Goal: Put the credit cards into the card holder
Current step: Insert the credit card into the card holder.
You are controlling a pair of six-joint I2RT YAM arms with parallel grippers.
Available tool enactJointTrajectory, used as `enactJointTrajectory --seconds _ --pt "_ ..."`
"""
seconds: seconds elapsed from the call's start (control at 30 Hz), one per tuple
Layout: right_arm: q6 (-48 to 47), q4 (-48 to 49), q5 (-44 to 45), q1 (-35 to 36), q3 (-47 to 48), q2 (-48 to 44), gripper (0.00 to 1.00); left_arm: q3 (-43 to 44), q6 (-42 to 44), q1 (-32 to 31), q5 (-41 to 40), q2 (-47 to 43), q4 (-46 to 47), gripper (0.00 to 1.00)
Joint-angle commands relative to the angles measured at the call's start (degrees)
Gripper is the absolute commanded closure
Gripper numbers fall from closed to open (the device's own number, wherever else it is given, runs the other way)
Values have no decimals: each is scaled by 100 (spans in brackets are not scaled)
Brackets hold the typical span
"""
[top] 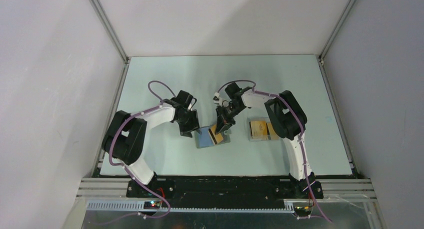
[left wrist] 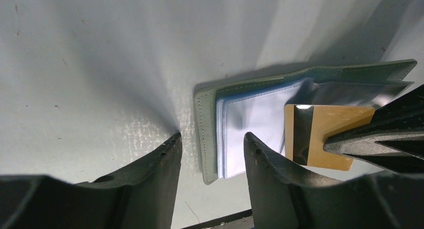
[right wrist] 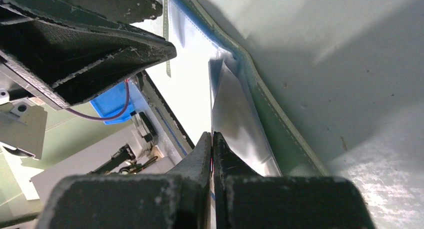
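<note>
Top view: shows a flat grey-green folding card holder (top: 203, 139) lying open on the pale green table (top: 275, 84), bluish inside up, midway between the arms. Puts the left gripper (top: 189, 133) at its left edge and the right gripper (top: 220, 128) over its right half, carrying a thin orange-gold plastic credit card (top: 216, 135) with a dark stripe. Shows further cards (top: 260, 130) in a clear plastic tray (top: 249, 131) just to the right.

Left wrist: shows fingers (left wrist: 260, 164) apart, straddling the holder's stitched left edge, apparently steadying it. Places the card over the clear sleeves, not yet in a pocket.

Right wrist: shows fingers (right wrist: 200, 159) pressed together on the card, edge-on and barely visible, aimed at a gaping sleeve.

Reads as the insertion step for this card. Calls next for lining the leading edge up with the sleeve mouth, then sliding it in flat with the holder pinned.
</note>
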Motion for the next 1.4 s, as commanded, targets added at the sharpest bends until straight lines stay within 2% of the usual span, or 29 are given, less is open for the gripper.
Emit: enactJointTrajectory --seconds 0.0,0.33,0.87,0.97,1.03,1.07,1.17,1.37 --pt "130 353 -173 -37 34 32 100 11 112 -57 -143 229 46 45" --pt "600 945 -51 -65 -66 58 100 14 133 -63 -127 235 49 46" --pt "156 -154 376 -136 -338 -357 100 62 98 -69 -202 340 44 47" --pt "127 -283 462 -171 -343 -438 100 92 106 -76 -189 362 47 57" --pt "118 -326 465 -167 -347 -505 100 117 106 -94 -167 386 46 60" --pt "116 -328 466 -167 -347 -551 100 130 106 -100 -95 403 49 58" --pt "123 -354 472 -190 -338 -629 100 125 35 -115 120 363 57 45" --pt "189 -331 409 -193 -331 -832 100 23 -189 -122 384 19 169 44"
